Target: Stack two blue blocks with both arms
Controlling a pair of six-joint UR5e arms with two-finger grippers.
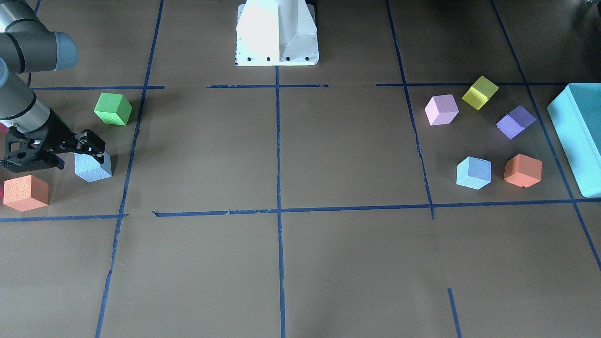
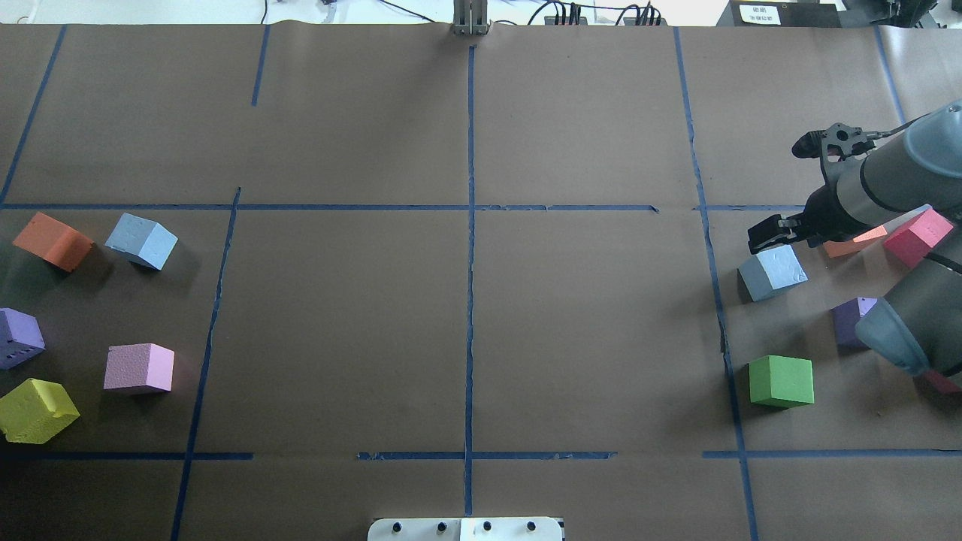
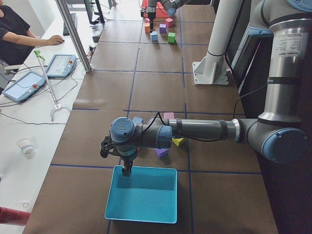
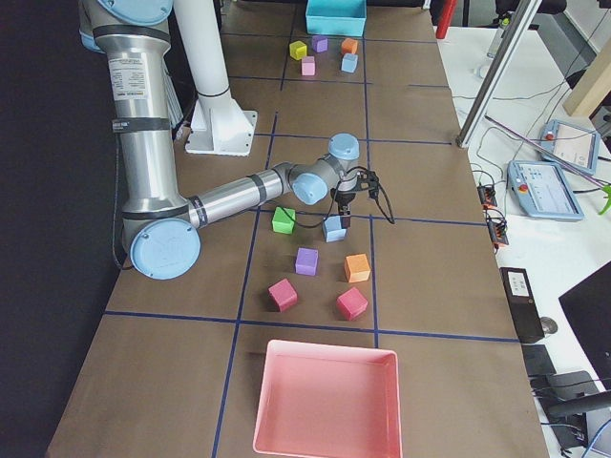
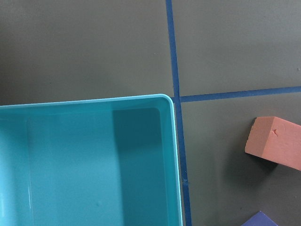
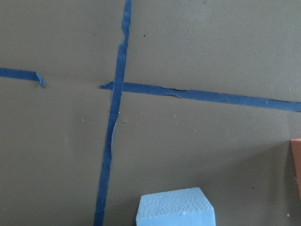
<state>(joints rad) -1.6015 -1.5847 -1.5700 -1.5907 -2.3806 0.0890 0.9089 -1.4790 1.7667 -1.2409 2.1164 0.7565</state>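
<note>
Seemingly caught at the first pick, with the right jaws poised just over one blue block on the counter, their opening impossible to tell, the other blue block well apart across it; called next for lowering and closing.
</note>
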